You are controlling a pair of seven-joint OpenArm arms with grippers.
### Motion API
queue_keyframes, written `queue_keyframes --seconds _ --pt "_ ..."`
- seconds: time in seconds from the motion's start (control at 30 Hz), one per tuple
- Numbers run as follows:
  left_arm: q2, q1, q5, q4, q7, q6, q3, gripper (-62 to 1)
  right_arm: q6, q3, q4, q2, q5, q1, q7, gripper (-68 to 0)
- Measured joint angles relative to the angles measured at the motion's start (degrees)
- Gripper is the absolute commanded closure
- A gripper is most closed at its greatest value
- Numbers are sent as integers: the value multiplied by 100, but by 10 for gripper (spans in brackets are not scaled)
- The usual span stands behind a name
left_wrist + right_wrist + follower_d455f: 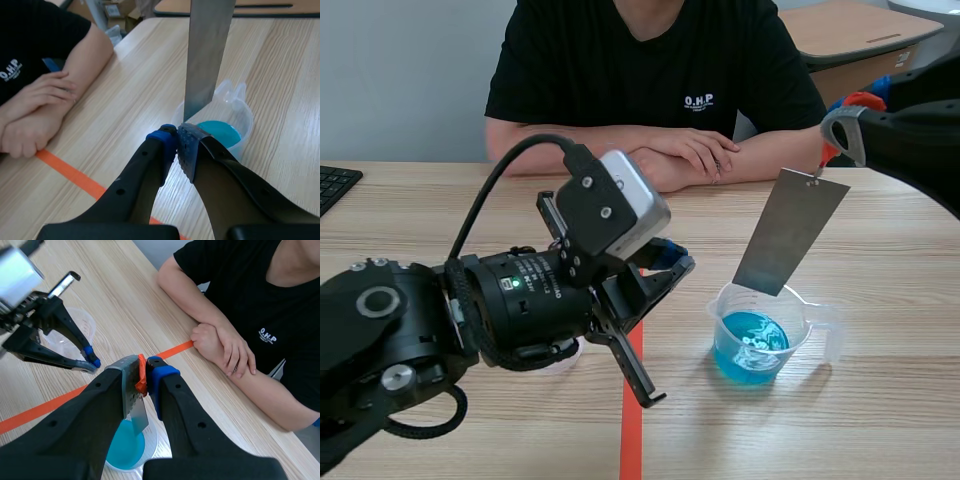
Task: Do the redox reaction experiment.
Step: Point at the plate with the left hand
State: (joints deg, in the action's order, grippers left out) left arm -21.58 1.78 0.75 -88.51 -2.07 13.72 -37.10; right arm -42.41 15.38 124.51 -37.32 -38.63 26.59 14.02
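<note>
The right gripper hangs above the far right side of the light wood-grain bench. Its jaws are clenched on a small orange-red holder at the top edge of a flat grey metal plate. The plate hangs tilted. Its lower edge sits about level with the rim of a clear plastic beaker of blue liquid, over the rim's far side. Whether the plate touches the rim cannot be told. The liquid lies lower down in the beaker. The beaker's handle points toward the right arm's side.

The left gripper is well above the bench just beside the beaker, with its jaws closed on nothing, pad against pad. Its tip points at the plate's lower corner, near it but apart in the scene view. Under the left arm stands a second clear plastic cup, across the orange-red tape line from the beaker.

Wood grain shows around the beaker toward the near edge, the right, and the far side. A person in a black T-shirt sits across the bench with forearms folded on it. A black keyboard lies at the left edge. A brown desk stands behind the person.
</note>
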Motion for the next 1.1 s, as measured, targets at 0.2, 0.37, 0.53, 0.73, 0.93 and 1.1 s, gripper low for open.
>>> queue_keyframes --seconds 0.2,0.37,0.53,0.73,0.93,1.1 --pt "376 116 -249 306 157 0 0 -49 0 0 0 0 0 0 0 -17" --pt "732 234 -461 457 149 0 0 -49 0 0 0 0 0 0 0 -17" --pt "955 400 -549 691 144 2 -48 -49 0 0 0 0 0 0 -2 -17" --pt "1182 614 -570 1143 146 2 -103 -49 0 0 0 0 0 0 -2 -17" --pt "1331 796 -645 1460 236 -11 -103 -49 0 0 0 0 0 0 -2 -17" --pt "1366 826 -721 1556 422 -11 -103 -49 0 0 0 0 0 0 -2 -17"
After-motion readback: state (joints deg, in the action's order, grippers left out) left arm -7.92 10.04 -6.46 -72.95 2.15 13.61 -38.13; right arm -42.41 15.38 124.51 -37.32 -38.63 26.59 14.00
